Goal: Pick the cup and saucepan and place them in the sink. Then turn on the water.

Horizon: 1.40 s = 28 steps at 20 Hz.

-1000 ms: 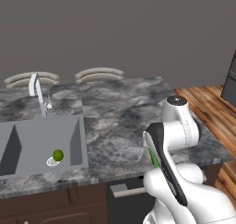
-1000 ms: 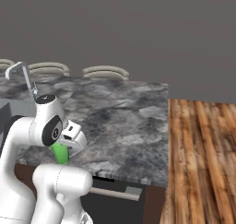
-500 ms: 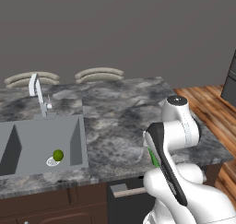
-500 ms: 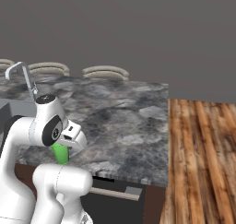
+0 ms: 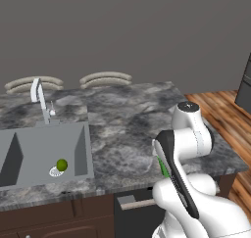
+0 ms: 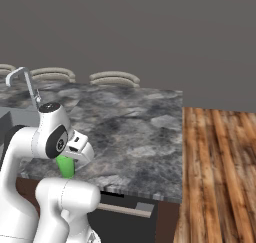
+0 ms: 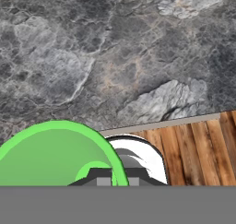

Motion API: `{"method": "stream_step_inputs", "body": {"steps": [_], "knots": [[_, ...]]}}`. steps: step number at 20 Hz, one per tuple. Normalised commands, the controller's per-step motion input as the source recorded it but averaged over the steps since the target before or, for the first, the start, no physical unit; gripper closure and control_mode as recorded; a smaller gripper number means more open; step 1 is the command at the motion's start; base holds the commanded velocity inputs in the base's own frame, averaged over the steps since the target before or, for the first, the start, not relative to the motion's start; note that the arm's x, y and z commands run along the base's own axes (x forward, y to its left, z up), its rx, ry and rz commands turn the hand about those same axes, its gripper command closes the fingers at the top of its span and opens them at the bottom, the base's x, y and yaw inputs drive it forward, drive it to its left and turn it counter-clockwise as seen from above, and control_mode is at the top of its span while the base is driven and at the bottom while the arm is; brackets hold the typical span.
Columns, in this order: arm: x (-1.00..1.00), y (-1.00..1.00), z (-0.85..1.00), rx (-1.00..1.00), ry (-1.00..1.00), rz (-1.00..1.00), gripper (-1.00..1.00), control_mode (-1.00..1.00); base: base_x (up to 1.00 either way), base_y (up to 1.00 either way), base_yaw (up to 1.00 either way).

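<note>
My gripper (image 6: 74, 156) is folded close to the robot's body at the counter's front edge, shut on the cup (image 6: 65, 167), a small bright green tumbler. The left base view gives just a green sliver of the cup (image 5: 162, 167) behind the forearm. Through the hand view the cup's round rim (image 7: 50, 156) sits at the bottom left, with a dark fingertip (image 7: 113, 176) on each side of the cup's wall. The sink (image 5: 44, 149) is a grey basin at the counter's left, and its slim faucet (image 5: 40, 97) stands behind it. The saucepan is out of view.
A small yellow-green ball (image 5: 62, 164) lies by the drain in the sink. The pale backs of bar stools stand beyond the far side of the dark marble counter (image 5: 127, 119). Wooden floor (image 6: 220, 177) lies beyond the counter's right end.
</note>
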Motion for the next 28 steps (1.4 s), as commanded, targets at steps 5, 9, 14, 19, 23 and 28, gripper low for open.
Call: {"method": "stream_step_inputs", "body": {"steps": [5, 9, 14, 19, 23, 28], "knots": [[0.00, 0.00, 0.00, 0.00, 0.00, 0.00, 1.00, -1.00, 0.00, 0.00, 0.00], [0.00, 0.00, 0.00, 0.00, 0.00, 0.00, 1.00, -1.00, 0.00, 0.00, 0.00], [0.00, 0.00, 0.00, 0.00, 0.00, 0.00, 1.00, 1.00, 0.00, 0.00, 0.00], [0.00, 0.00, 0.00, 0.00, 0.00, 0.00, 1.00, 1.00, -0.11, 0.24, 0.00], [0.00, 0.00, 0.00, 0.00, 0.00, 0.00, 1.00, 1.00, -0.22, 0.63, 0.00], [0.00, 0.00, 0.00, 0.00, 0.00, 0.00, 1.00, 1.00, -0.23, 0.66, 0.00]]}}
